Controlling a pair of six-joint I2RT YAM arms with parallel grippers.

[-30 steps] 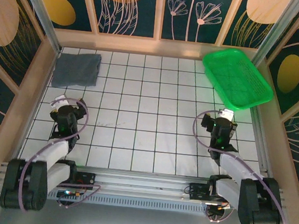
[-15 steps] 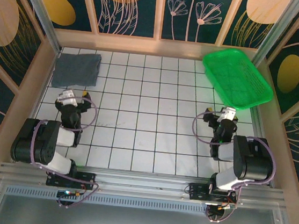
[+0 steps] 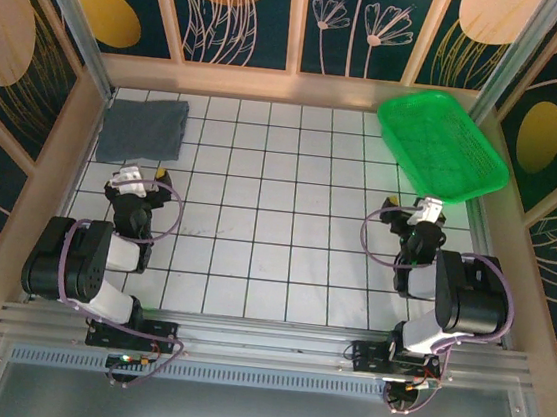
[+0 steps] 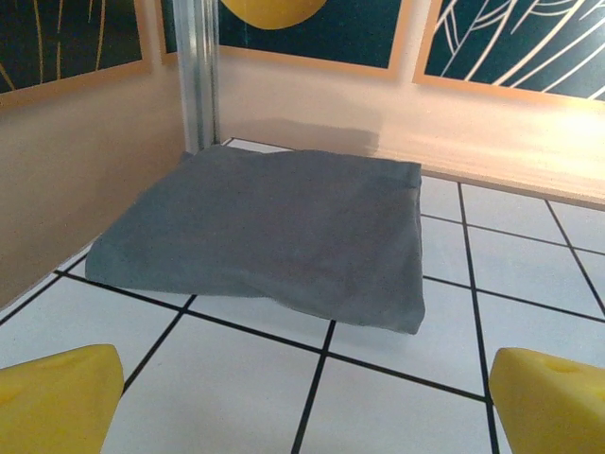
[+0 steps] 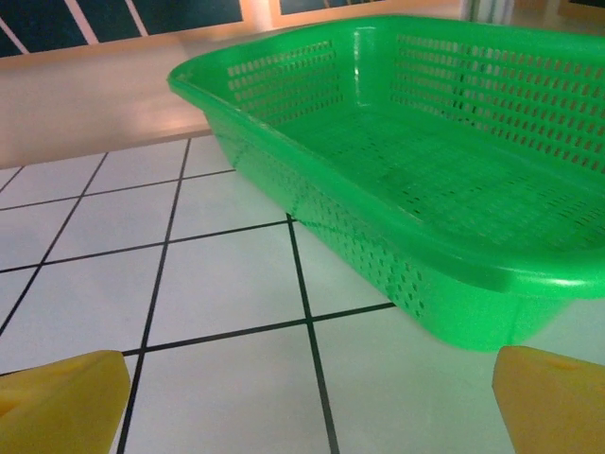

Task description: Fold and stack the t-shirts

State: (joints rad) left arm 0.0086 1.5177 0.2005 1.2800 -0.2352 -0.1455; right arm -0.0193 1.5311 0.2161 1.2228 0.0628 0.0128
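Both arms have shifted forward since a moment ago, and their big dark elbows now sit bunched up near the front rail, while the 2 grippers have stayed almost in the same spots. The left gripper (image 3: 141,175) hangs low over the white tiled table (image 3: 277,218), and its 2 yellow fingers (image 4: 57,397) are far apart with nothing between them. It points at the grey t-shirt (image 3: 143,130), which lies near it in the far left corner, close to the wall. That t-shirt looks folded into a neat flat square, with 1 front edge lifted a little. The corner is probably the stacking place, since it keeps the middle free for folding. The right gripper (image 3: 412,206) is wide apart too and holds nothing. It faces the green basket (image 3: 442,147), which sits in the far right corner with 1 end riding up on the table's edge, and no clothes can be seen inside it. My guess is the job is nearly done or finished, because just 1 shirt can be seen and both arms look like they are resting.
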